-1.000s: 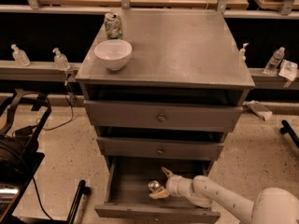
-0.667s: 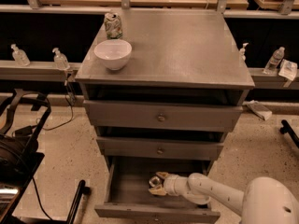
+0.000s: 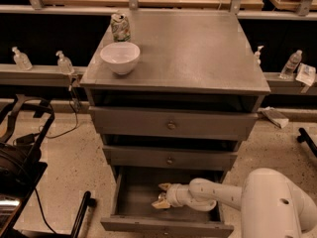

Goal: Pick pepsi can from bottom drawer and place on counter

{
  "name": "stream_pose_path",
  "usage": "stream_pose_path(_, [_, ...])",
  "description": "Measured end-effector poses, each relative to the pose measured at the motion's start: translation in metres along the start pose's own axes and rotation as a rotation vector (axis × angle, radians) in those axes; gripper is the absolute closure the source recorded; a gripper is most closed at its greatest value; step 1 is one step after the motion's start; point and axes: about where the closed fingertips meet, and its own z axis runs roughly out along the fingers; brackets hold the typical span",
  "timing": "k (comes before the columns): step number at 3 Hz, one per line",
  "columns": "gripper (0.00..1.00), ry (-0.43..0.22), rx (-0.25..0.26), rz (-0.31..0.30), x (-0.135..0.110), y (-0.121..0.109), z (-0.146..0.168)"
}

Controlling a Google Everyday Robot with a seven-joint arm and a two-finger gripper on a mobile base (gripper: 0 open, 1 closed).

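The bottom drawer (image 3: 133,195) of the grey cabinet is pulled out. My gripper (image 3: 162,195) is inside it, left of the middle, with my white arm reaching in from the right. Its two pale fingers (image 3: 165,186) stand apart. The gap between them holds a shiny can top. The pepsi can shows only in part; it is between the fingers. The counter (image 3: 198,48) is the flat grey top of the cabinet.
A white bowl (image 3: 120,57) and a pale green-white dented can (image 3: 120,27) stand on the counter's left side. The two upper drawers (image 3: 171,125) are closed. Dark equipment and cables (image 3: 20,152) lie on the floor at the left. Bottles stand on side ledges.
My gripper has moved left inside the bottom drawer, over the spot where a shiny can top showed before. That top still shows. The fingers stand a little closer together.
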Motion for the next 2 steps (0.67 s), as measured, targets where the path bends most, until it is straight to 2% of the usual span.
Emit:
stream_pose_path(1, [0.38, -0.005, -0.021, 0.002, -0.0046, 0.0072, -0.0046])
stream_pose_path(2, [0.37, -0.034, -0.022, 0.02, -0.0024, 0.0064, -0.0088])
